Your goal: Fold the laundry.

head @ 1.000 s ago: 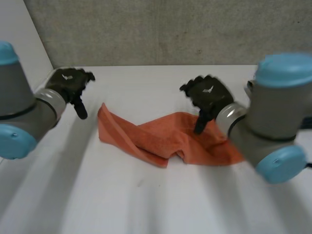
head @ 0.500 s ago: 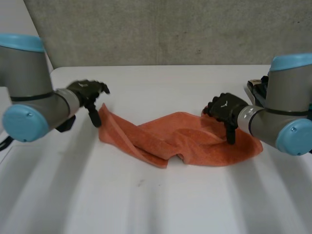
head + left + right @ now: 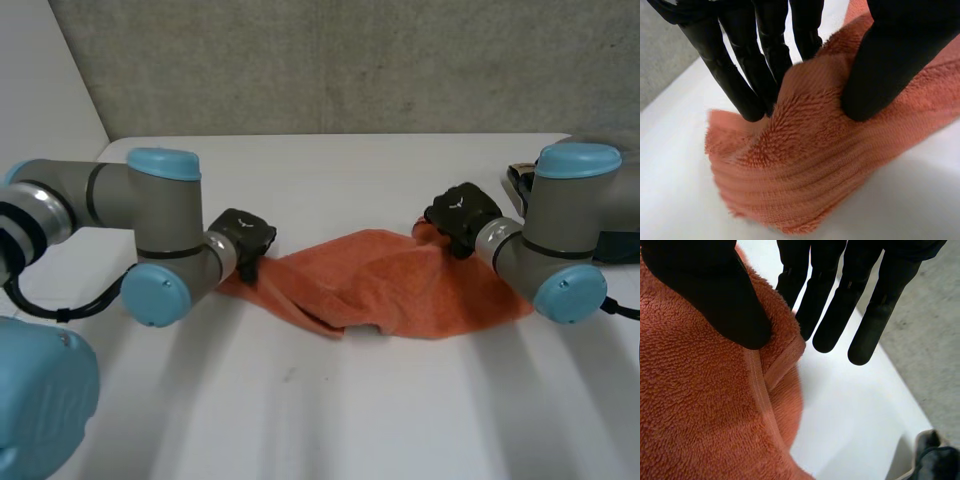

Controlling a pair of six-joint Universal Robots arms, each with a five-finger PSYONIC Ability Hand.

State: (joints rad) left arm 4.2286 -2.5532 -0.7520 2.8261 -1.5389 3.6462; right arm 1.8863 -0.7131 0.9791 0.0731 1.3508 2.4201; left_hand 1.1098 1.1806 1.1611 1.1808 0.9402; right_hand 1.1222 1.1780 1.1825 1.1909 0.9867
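The near half of the white desk (image 3: 330,420) is bare. Past it, an orange towel (image 3: 400,290) lies rumpled across the middle of the desk, with a loose fold along its near edge, stretching from one hand to the other.

The left hand (image 3: 245,235) is down at the towel's left end, its arm bent low across the desk in front of it. In the left wrist view its fingers (image 3: 735,75) are tucked behind a raised ridge of pile and its thumb (image 3: 890,55) presses the front, so the cloth is pinched between them.

The right hand (image 3: 460,212) sits at the towel's far right corner. In the right wrist view its thumb (image 3: 715,290) rests on the cloth by the hem, while its nearest fingers (image 3: 835,315) are closing on the towel's edge, with the cloth pinched between them and the thumb.

Farther back, a dark object (image 3: 520,178) lies at the desk's right edge behind the right arm. A grey wall (image 3: 350,60) stands behind everything.
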